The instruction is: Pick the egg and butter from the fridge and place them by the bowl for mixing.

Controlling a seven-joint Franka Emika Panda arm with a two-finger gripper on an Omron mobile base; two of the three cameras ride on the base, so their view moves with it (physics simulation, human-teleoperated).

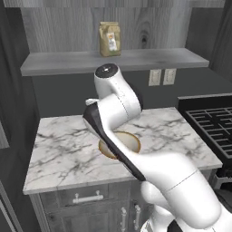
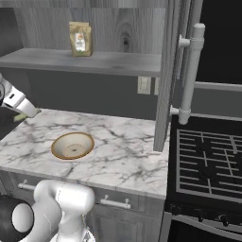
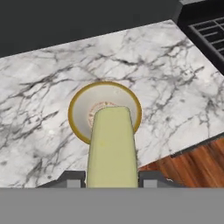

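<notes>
My gripper (image 3: pixel 111 179) is shut on the butter (image 3: pixel 111 146), a yellowish-olive stick that points forward between the fingers. It hangs above the marble counter (image 3: pixel 175 78), and in the hand view its far end overlaps the bowl (image 3: pixel 83 109), a wide shallow bowl with a tan rim. From the right base view the gripper (image 2: pixel 21 112) sits at the far left edge, to the left of the bowl (image 2: pixel 72 145) and higher, with the butter (image 2: pixel 20 116) just showing. The arm covers part of the bowl (image 1: pixel 131 141) in the left base view. The egg and the fridge are out of view.
A black stove (image 2: pixel 208 160) adjoins the counter on the right. A tall grey door panel (image 2: pixel 165 71) with a pale bar handle (image 2: pixel 189 71) hangs above the counter's right edge. A brown paper bag (image 1: pixel 109 39) rests on the grey shelf (image 1: pixel 136 59) above. Drawers (image 1: pixel 86 197) sit below the counter.
</notes>
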